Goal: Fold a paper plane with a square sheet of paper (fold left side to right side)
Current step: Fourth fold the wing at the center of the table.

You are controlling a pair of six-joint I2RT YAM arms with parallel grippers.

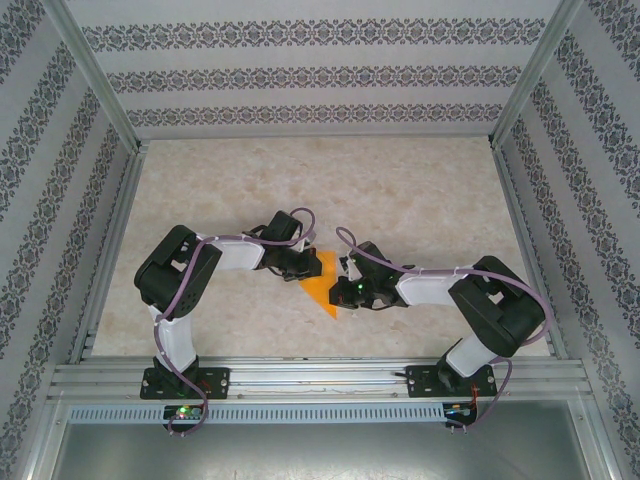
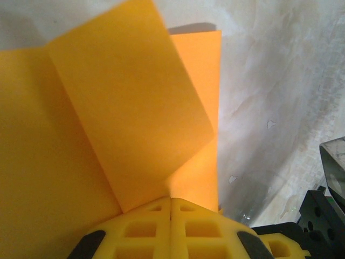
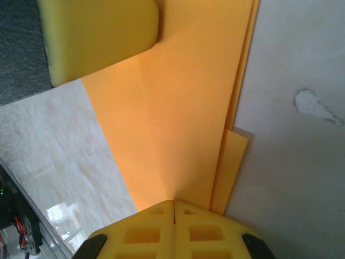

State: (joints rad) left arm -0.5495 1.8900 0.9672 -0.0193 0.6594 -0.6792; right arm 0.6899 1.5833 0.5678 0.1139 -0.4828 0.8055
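Observation:
The square sheet of paper (image 1: 322,286) is bright orange and partly folded into an angular shape. It lies on the marbled table between my two grippers. My left gripper (image 1: 303,268) is at its left edge. In the left wrist view the left gripper (image 2: 171,202) is shut, and a raised flap of the paper (image 2: 124,108) runs into its tips. My right gripper (image 1: 350,288) is at the sheet's right edge. In the right wrist view the right gripper (image 3: 173,204) is shut, its tips resting on the layered paper (image 3: 183,108). A left finger (image 3: 97,38) lies over the sheet's far end.
Patterned walls (image 1: 300,70) enclose the table on three sides. An aluminium rail (image 1: 320,378) carrying both arm bases runs along the near edge. Bare marbled tabletop (image 1: 330,190) stretches beyond the grippers. Part of the right arm (image 2: 323,216) shows at the left wrist view's lower right.

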